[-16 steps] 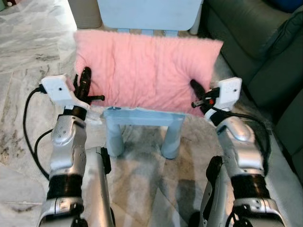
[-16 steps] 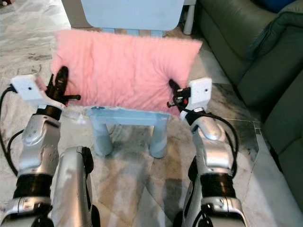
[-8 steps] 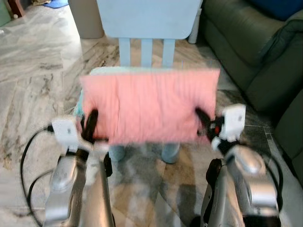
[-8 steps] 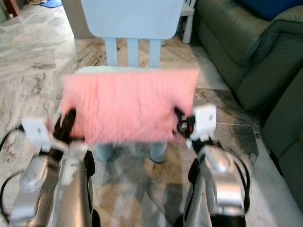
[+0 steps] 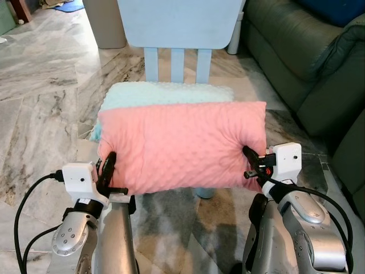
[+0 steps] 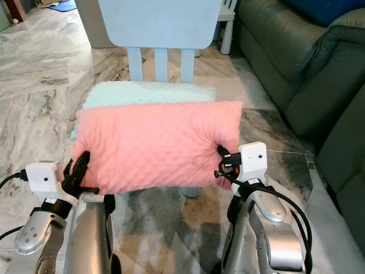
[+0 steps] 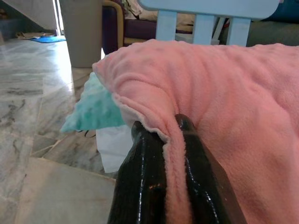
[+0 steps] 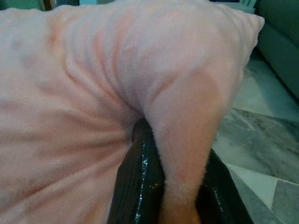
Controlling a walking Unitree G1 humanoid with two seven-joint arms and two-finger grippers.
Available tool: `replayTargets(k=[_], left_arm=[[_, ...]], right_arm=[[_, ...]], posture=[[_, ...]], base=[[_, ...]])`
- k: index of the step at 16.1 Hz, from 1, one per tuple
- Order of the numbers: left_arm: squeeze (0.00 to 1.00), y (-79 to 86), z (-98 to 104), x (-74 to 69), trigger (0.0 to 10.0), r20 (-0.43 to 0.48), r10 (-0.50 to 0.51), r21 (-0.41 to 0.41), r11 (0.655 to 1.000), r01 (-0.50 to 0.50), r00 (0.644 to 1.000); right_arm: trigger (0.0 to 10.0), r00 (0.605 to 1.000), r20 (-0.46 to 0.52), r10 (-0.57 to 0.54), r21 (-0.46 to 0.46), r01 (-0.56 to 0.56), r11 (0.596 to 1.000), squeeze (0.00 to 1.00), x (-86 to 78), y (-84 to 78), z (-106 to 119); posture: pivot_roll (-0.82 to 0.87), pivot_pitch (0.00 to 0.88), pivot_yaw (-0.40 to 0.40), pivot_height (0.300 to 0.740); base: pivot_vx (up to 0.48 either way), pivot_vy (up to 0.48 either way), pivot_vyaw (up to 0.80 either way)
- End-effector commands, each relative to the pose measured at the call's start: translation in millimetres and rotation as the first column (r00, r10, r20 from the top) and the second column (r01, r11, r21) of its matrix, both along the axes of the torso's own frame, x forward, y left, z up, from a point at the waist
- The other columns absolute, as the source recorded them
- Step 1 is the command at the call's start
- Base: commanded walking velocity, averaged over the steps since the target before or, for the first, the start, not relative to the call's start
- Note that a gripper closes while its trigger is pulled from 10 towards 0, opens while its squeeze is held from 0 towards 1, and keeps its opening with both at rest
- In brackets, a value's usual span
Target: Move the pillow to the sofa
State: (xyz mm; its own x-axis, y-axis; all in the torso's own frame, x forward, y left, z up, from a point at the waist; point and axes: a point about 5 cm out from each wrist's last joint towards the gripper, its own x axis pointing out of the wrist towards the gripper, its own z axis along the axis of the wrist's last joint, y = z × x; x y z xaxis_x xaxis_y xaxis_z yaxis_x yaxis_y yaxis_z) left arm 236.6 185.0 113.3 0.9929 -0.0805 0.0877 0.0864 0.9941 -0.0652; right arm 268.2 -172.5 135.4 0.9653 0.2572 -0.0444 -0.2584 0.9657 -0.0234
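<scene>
My left gripper pinches pillow edge, fold between fingers; right gripper likewise, seen from wrists. Head views: pillow held above chair, mint cushion behind on seat. Sofa right of chair.

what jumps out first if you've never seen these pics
A big pink pillow held up mid-frame, pinched at its ends by the left gripper and right gripper. Behind it stands a pale blue chair with a mint cushion on its seat; a dark green sofa sits on the robot's right.
</scene>
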Motion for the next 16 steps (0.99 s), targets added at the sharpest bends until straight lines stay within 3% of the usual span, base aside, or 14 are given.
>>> replayTargets(k=[1,7,16], left_arm=[[0.0,1.2,5.5,3.2,10.0,0.017,0.002,0.024,1.0,-0.002,1.0],[0.0,3.6,7.9,8.2,10.0,0.018,0.009,0.016,1.0,-0.01,1.0],[0.0,-2.5,6.8,12.7,10.0,0.012,-0.011,0.006,1.0,0.011,1.0]], right_arm=[[10.0,0.999,0.042,-0.018,-0.005,0.018,1.0,0.0,1.6,-0.1,12.5],[10.0,0.998,0.053,-0.04,0.023,0.039,0.999,0.0,6.8,1.5,19.7],[10.0,0.996,0.053,-0.068,0.037,0.066,0.997,0.0,14.0,-0.8,23.3]], posture=[[0.01,0.0,-0.01,0.33],[0.0,0.0,-0.007,0.33],[0.0,0.0,-0.008,0.435]], base=[[0.0,0.0,0.0],[0.0,0.0,0.0],[0.0,0.0,0.0]])
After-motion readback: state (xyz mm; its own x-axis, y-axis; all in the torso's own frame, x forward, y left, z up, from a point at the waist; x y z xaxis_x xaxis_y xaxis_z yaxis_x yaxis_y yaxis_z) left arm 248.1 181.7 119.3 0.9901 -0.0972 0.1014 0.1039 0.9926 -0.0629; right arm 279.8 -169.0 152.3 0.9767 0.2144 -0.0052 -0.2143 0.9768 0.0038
